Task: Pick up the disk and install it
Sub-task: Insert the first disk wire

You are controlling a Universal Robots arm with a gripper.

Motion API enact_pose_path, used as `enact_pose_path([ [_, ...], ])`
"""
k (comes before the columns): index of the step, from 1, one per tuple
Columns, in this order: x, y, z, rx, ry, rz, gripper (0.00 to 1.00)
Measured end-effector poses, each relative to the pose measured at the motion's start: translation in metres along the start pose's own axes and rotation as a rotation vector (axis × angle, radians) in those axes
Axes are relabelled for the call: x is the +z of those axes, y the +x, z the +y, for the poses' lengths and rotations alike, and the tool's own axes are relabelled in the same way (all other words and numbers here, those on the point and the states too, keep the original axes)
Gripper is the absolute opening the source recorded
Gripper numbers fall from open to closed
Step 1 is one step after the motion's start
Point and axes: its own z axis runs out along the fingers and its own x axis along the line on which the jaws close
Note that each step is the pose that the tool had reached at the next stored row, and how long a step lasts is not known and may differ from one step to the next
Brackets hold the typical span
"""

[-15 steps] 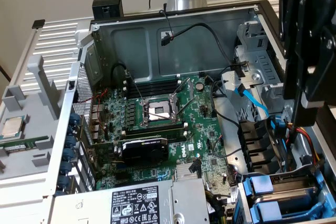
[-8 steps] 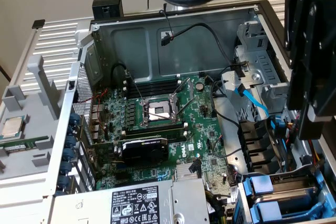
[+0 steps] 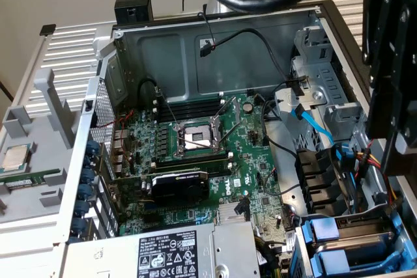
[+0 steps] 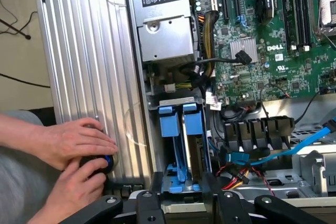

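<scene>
Two blue disk carriers [image 4: 170, 124] in bay, DELL motherboard [image 4: 273, 49]

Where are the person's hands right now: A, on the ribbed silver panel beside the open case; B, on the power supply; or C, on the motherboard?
A: the hands rest on the ribbed silver panel, apart from the motherboard and the power supply.

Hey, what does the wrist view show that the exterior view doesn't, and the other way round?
Wrist view adds: a person's hands resting on the ribbed silver panel. Exterior view adds: a processor chip and a green memory stick on the grey tray. Shared: the blue disk carriers, the motherboard and the power supply.
</scene>
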Motion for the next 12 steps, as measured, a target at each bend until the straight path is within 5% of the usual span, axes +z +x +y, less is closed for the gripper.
enact_pose_path([
  [12, 0.0021, 0.011, -0.0075, -0.02, -0.0019, -0.0108, 0.43],
])
